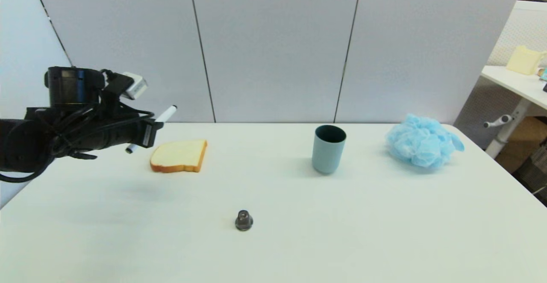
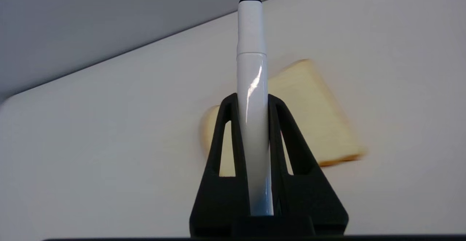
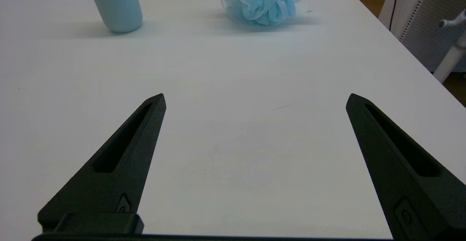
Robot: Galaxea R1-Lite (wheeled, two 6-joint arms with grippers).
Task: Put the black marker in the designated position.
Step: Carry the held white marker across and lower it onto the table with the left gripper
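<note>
Head view: the left gripper [image 1: 147, 134] hangs above the table's [image 1: 273, 249] far left part, pinching the black marker [image 1: 164, 115] mid-barrel, so it is off the table, tilted, its upper end towards the grey wall panels [image 1: 273, 48]. The bare strip [image 1: 256, 128] along that wall is free between the bread slice [image 1: 179, 156] and the blue cup [image 1: 328, 148]. To do this step well, lower the marker until it lies flat, then let go, so it cannot roll. A small grey knob [image 1: 244, 220] and a blue mesh ball [image 1: 421, 141] sit well clear.

Left wrist view: both fingers [image 2: 224, 139] press the marker's [image 2: 252, 88] barrel; the bread [image 2: 320, 124] lies under it, so move past it.

Right wrist view: the right gripper [image 3: 255, 99] is spread wide and empty, idle over bare table [image 3: 233, 142], near its right edge.
</note>
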